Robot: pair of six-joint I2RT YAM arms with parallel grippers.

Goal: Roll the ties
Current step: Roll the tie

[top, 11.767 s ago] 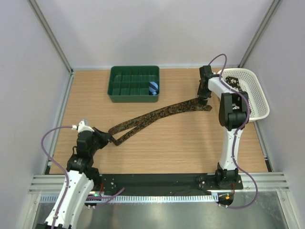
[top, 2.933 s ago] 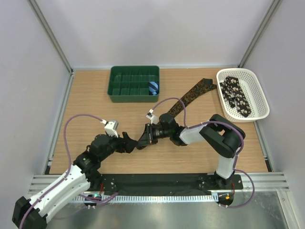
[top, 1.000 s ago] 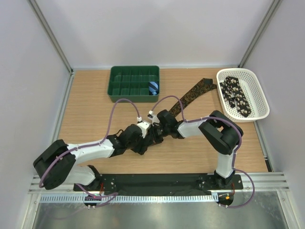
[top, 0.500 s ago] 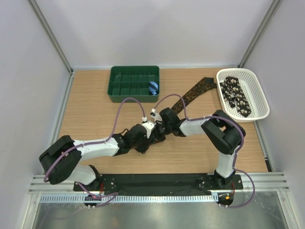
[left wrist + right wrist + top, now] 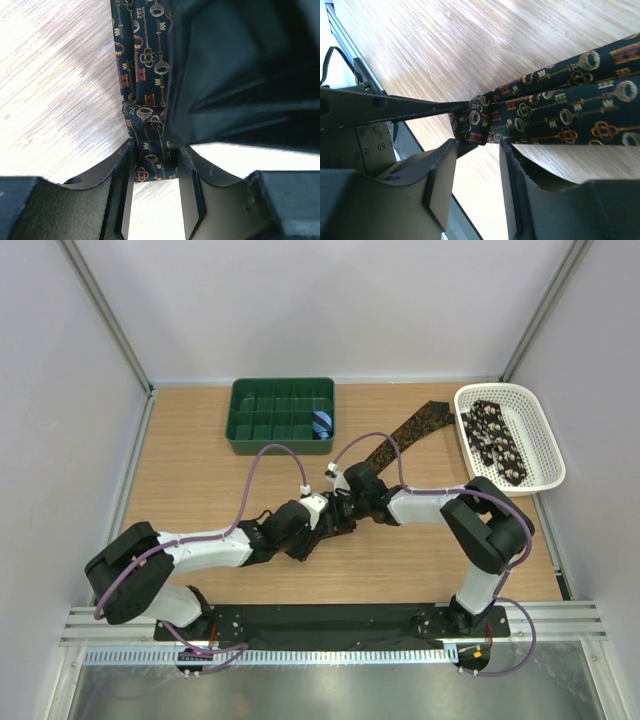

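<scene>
A dark tie printed with small gold and orange keys lies diagonally on the wooden table, its wide end near the basket. Its near end is folded into a small bundle. My left gripper is shut on that bundle, and in the left wrist view the fabric fills the gap of the left gripper. My right gripper faces it from the right. In the right wrist view it stands open, with the bundle just beyond its tips. A black tie with pale spots lies in the basket.
A white mesh basket stands at the back right. A green compartment tray at the back centre holds a small blue striped roll. Purple cables loop over both arms. Walls close in the table's left, right and back.
My right gripper has opened and moved left from near the basket to the tie's folded end. My left gripper has moved down and to the right and closed on that end.
</scene>
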